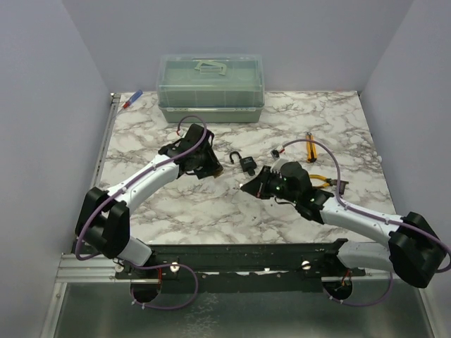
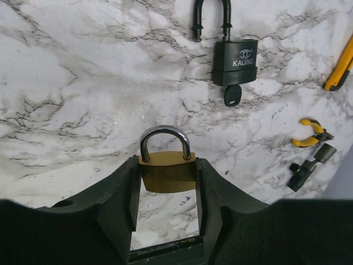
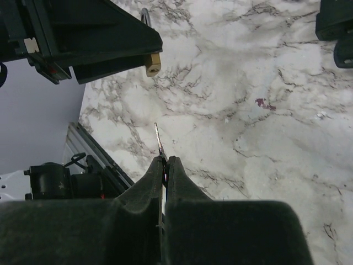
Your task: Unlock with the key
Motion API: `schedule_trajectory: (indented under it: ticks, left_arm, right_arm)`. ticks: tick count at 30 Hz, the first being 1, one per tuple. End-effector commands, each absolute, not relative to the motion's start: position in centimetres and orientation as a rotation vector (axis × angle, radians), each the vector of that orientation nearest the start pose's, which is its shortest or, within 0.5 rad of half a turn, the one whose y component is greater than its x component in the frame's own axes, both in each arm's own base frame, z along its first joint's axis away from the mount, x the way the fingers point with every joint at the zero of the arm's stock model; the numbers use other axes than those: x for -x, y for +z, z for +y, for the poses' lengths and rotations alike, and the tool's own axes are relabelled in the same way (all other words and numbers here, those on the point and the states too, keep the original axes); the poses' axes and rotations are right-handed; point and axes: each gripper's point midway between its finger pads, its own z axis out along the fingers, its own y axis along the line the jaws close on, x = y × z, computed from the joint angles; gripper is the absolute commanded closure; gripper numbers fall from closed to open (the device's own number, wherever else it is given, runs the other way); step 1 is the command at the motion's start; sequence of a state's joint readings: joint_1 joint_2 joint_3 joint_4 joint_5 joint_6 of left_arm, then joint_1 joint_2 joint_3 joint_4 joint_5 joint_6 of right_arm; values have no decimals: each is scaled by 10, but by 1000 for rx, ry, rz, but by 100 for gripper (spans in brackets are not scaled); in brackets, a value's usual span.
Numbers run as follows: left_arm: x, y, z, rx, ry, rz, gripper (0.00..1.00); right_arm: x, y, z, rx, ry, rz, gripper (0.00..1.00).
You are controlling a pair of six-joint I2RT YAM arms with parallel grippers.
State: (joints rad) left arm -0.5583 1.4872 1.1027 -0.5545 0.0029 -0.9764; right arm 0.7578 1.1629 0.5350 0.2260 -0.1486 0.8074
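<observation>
A white desk [image 1: 176,204] veined in grey like marble carries everything. At its far edge stands a translucent green plastic box [image 1: 211,88], rectangular with rounded corners and a clear lid. The left gripper [image 2: 167,165], matte black and angular, has its jaws clamped on the flat sides of a small brass padlock [image 2: 167,175], whose polished steel shackle arches shut above the squarish body. Beyond it on the desk lies a black padlock [image 2: 235,62], blocky, with white lettering that reads roughly "KAUNG" under a round emblem; its black shackle stands open, and a second key [image 2: 232,95] with a black head sits in its base. To the right are a yellow utility knife [image 2: 343,65] and small pliers [image 2: 310,133] with yellow handles. The right gripper [image 3: 164,160] has its jaws pressed together on the key [image 3: 159,138], whose thin metal blade juts out from the tips above the desk, pointing toward the brass padlock and well apart from it.
</observation>
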Motion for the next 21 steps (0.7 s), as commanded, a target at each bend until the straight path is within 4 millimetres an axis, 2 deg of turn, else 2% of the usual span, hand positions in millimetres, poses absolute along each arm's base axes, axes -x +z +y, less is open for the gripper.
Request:
schedule_trajectory:
  ticks: [1,10,21]
  left_arm:
    - [-300,147,-245,568,-767,2516,100]
    - [-299,159,-256,589,-873,2499,100]
    - [-299,166,-258,597,-916,2473,100]
  right_arm:
    - [-237,168,312,112,1190,2050,100]
    - [-251,169,331,155,1187,2037,100]
    - [-254,161,339,169,1189,2068,100]
